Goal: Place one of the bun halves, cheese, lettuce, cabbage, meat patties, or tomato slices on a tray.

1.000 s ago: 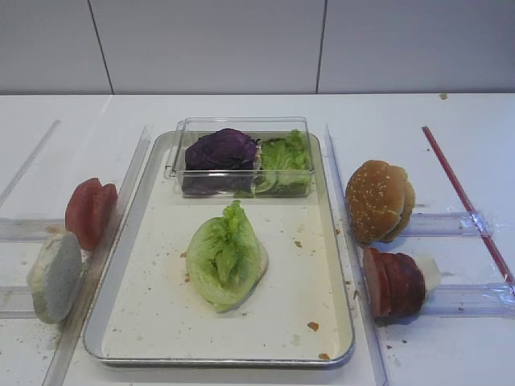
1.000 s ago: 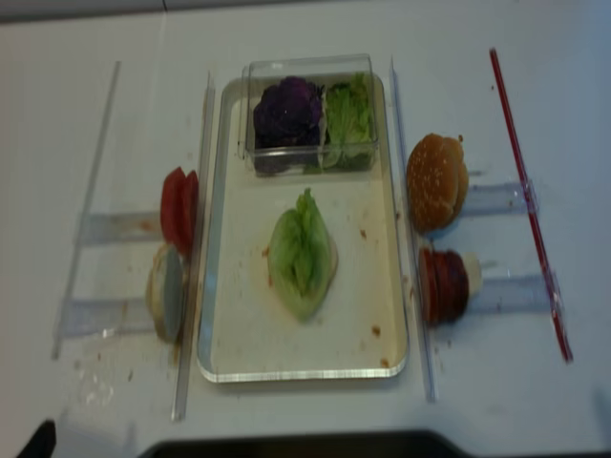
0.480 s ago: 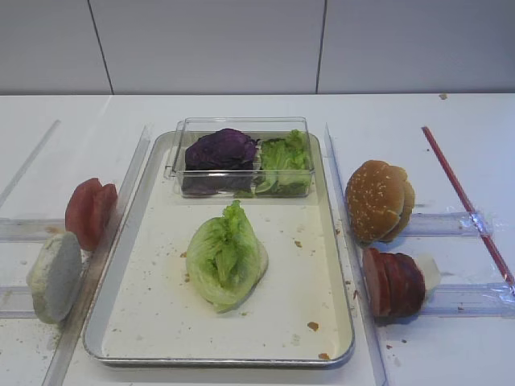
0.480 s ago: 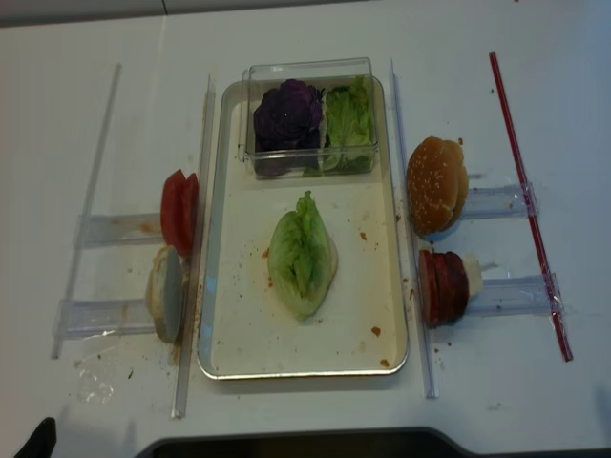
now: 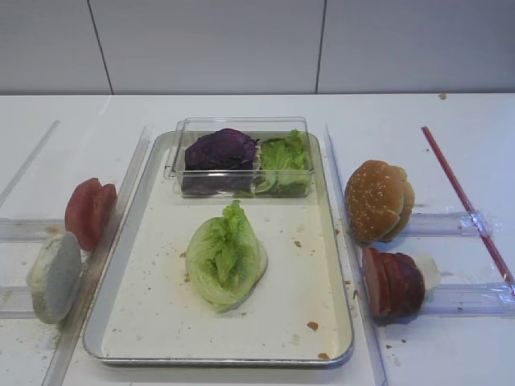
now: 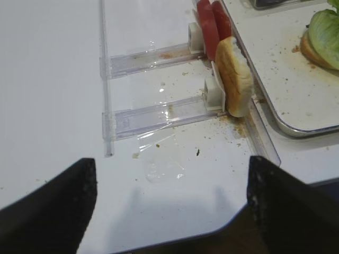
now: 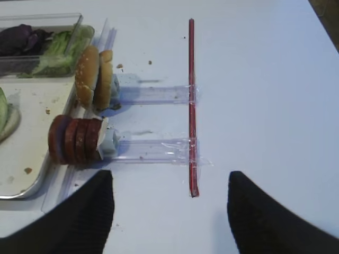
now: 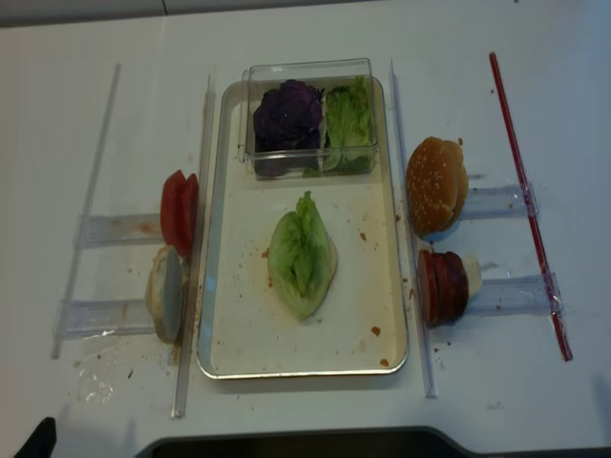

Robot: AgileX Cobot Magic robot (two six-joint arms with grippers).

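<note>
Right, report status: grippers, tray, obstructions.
Right gripper open, empty, short of patties. Left gripper open, empty, back from bun half. Lettuce leaf on tray. Nothing blocking.

The lettuce (image 5: 226,257) is looking green, the cabbage (image 5: 220,149) purple, the tomato (image 5: 90,211) red, the bun (image 5: 378,200) brown with pale seeds, the tray (image 5: 241,357) silver, the bench (image 5: 451,121) white.

Bright even overhead light, soft short shadows, mild glare on the white surface (image 5: 451,112), wrist views slightly soft
</note>
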